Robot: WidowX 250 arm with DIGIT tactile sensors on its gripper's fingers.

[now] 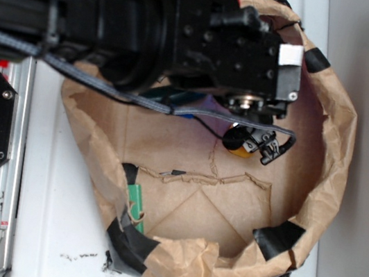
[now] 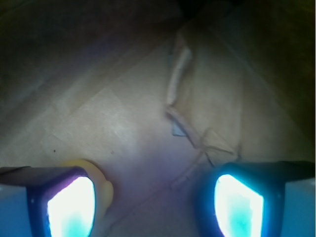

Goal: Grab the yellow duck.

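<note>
The yellow duck lies on the floor of a brown paper bag, mostly hidden under my gripper in the exterior view. In the wrist view only a pale yellow rounded edge of the duck shows, touching the inner side of the left finger and partly behind it. My gripper is low over the bag floor and open. The wide gap between the fingers holds only bare paper. The right finger is apart from the duck.
The bag's crumpled walls, patched with black tape, ring the workspace. A bright green object sits at the bag's front-left wall. A dark green and blue shape shows under the arm. A metal rail stands to the left.
</note>
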